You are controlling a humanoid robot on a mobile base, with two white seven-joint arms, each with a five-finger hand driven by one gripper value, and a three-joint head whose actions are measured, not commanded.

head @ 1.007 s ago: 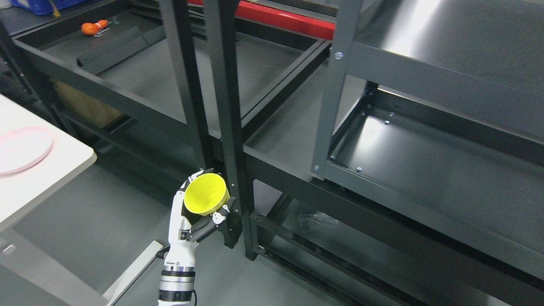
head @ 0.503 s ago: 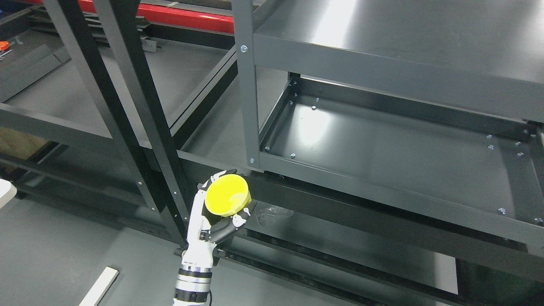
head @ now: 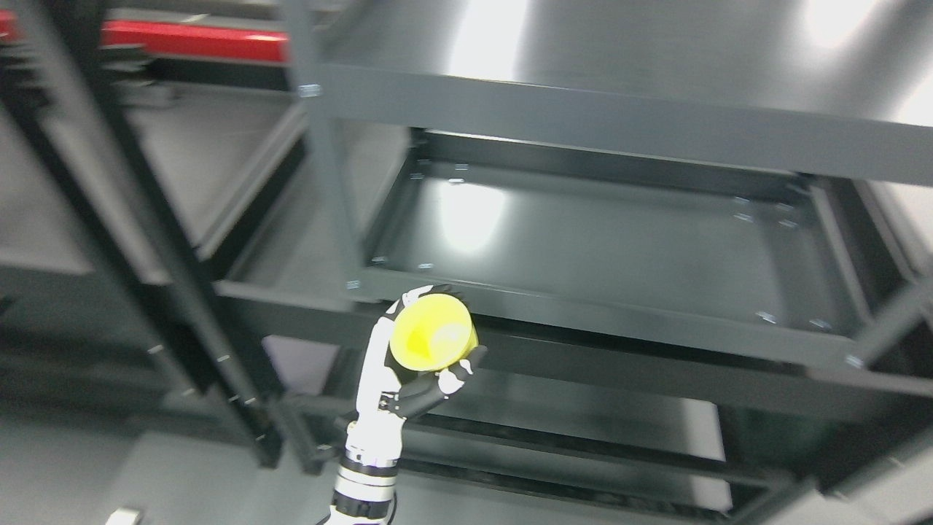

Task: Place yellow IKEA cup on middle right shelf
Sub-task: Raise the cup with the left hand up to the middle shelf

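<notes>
My left hand (head: 446, 329) comes up from the bottom edge, left of the middle, and is shut on the yellow cup (head: 426, 339). The cup's open mouth faces the camera and it is tilted. The hand holds it in the air just in front of and slightly below the front rail of the dark grey middle shelf (head: 605, 244), near that shelf's left front corner. The shelf board is bare. The right arm does not show. The picture is blurred by motion.
A top shelf board (head: 619, 44) overhangs the middle shelf. A grey upright post (head: 328, 182) stands at the shelf's left front corner. A lower shelf (head: 583, 426) lies beneath. A black rack (head: 168, 262) stands to the left, with a red beam (head: 197, 40) behind.
The camera has swung right, so the whole picture has shifted left. My left hand, still holding the cup, has gone from beside the black rack post to in front of the right shelf unit.
</notes>
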